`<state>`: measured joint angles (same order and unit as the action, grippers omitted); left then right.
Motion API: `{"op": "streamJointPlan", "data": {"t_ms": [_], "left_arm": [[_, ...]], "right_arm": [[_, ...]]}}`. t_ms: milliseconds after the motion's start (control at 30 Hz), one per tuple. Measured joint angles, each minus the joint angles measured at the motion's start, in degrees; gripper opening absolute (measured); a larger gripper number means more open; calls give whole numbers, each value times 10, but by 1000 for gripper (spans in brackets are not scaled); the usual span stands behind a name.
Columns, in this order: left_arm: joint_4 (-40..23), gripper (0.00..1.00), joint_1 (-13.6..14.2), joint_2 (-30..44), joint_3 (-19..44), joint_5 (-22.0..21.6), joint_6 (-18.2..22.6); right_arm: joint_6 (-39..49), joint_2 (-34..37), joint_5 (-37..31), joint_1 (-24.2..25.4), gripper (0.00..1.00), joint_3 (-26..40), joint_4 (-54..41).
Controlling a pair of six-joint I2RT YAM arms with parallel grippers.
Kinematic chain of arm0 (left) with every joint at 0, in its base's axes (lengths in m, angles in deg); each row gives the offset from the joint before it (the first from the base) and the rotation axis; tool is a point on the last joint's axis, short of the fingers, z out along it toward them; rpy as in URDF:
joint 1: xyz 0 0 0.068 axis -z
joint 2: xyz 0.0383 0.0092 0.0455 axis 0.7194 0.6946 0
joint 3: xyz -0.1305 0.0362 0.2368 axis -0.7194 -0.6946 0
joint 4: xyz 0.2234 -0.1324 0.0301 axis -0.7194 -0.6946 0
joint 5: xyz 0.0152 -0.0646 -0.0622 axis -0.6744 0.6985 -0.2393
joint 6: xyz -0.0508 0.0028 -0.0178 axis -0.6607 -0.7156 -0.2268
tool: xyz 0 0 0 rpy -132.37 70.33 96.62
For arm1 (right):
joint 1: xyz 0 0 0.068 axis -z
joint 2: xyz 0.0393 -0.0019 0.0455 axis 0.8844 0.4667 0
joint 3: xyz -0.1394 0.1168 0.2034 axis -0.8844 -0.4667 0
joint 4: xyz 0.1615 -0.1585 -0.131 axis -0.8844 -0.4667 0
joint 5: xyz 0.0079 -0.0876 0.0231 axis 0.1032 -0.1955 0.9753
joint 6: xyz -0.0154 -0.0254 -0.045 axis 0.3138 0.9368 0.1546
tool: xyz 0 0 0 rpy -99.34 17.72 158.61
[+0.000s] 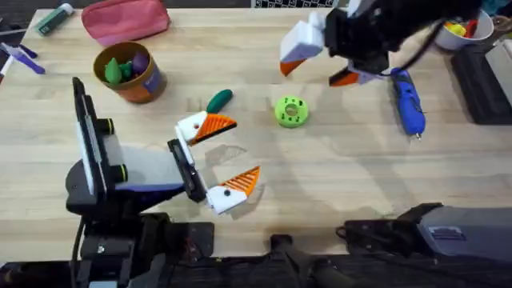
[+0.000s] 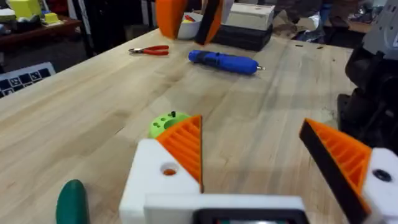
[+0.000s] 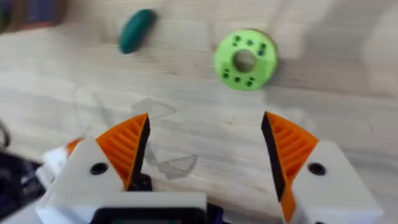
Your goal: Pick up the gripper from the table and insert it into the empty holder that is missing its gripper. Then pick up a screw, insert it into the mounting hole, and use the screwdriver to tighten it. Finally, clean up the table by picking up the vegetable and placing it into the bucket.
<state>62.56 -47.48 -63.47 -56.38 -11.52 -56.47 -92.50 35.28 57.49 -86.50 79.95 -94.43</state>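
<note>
My left gripper (image 1: 244, 146) (image 2: 249, 134) rests open low over the table's middle. Both its white mounts carry orange ribbed pads. The holder (image 1: 194, 128) (image 2: 146, 183) has the orange gripper (image 2: 185, 146) seated in it, and its mounting hole (image 2: 168, 170) shows orange inside with no screw head. The other mount has a dark screw head (image 2: 381, 176). My right gripper (image 1: 312, 74) (image 3: 205, 121) hangs open and empty above the green disc (image 1: 290, 111) (image 3: 244, 59). The blue screwdriver (image 1: 408, 100) (image 2: 222, 61) lies at the right. The dark-green vegetable (image 1: 218, 101) (image 3: 137, 30) lies beside the holder. The bucket (image 1: 148, 84) stands far left.
The bucket holds several small toys. A pink pouch (image 1: 126, 19) lies at the back, a white bowl (image 1: 466, 38) and a black box (image 1: 484, 84) at the far right. Red pliers (image 2: 149, 50) lie beyond the screwdriver. A small dark thing (image 2: 173, 114) stands on the green disc.
</note>
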Motion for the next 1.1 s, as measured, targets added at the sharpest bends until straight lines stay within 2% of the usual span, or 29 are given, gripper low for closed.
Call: {"op": "streamJointPlan", "data": {"t_ms": [200,433,567,933,1100], "left_arm": [[0,987,0,0,0,0,0],[0,987,0,0,0,0,0],[0,987,0,0,0,0,0],[0,988,0,0,0,0,0],[0,987,0,0,0,0,0]], "right_arm": [[-97,84,-75,-22,993,36,-35],[-201,160,-98,-33,992,39,-32],[-233,195,-106,-31,991,39,-10],[-305,216,-147,-31,979,37,25],[-321,216,-154,-31,953,8,50]]}}
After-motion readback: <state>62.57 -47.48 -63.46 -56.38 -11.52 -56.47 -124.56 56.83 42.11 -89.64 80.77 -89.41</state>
